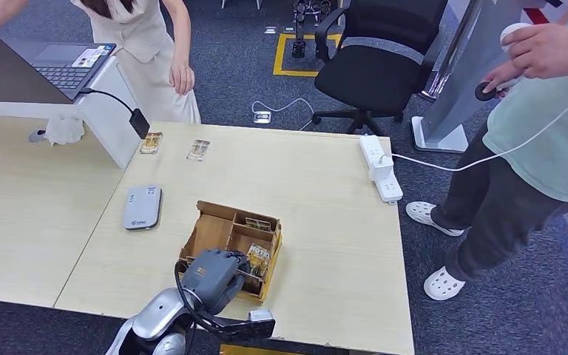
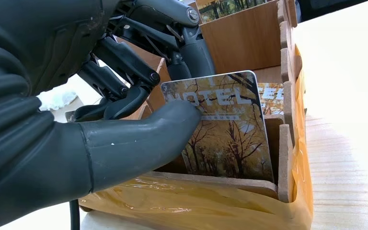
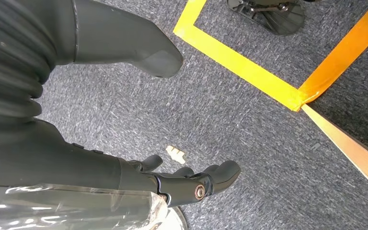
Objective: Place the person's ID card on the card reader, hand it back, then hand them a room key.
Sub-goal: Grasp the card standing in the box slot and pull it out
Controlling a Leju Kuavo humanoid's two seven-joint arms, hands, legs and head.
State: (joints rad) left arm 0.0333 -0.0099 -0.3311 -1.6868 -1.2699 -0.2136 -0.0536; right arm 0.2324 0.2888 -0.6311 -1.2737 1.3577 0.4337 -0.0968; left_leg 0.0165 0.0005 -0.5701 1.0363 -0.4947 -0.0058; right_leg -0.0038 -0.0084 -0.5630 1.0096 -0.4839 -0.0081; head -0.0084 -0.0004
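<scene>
Left hand (image 1: 213,275) is down in the wooden card box (image 1: 216,231) at the near edge of the tabletop (image 1: 318,214), roughly mid-width. In the left wrist view its thumb (image 2: 139,139) presses the face of a room key (image 2: 230,129), a card printed with autumn trees and "HOTEL", while the darker fingers (image 2: 124,62) curl behind it, so the key is pinched. The card stands upright in the box's compartment on the side toward the robot, with its lower edge inside the slot. A second card with the same print (image 2: 272,98) stands just behind it.

Right hand (image 3: 191,184) hangs over grey carpet (image 3: 230,115) with yellow floor tape (image 3: 239,64); fingers spread, nothing in it.

Card reader (image 1: 143,207), a flat grey pad, lies on the tabletop well to the left of the box, near the left edge. Two small cards lie along the far edge: one (image 1: 151,143) near the far left corner, the other (image 1: 198,150) just to its right. Can't tell which is the ID card. White power strip (image 1: 379,166) sits along the right edge near the far right corner.

One person in a light dress (image 1: 144,44) stands beyond the far left corner, a hand (image 1: 181,76) hanging down. Another person in a teal shirt (image 1: 555,140) stands off the right edge, holding a small device (image 1: 514,33).
</scene>
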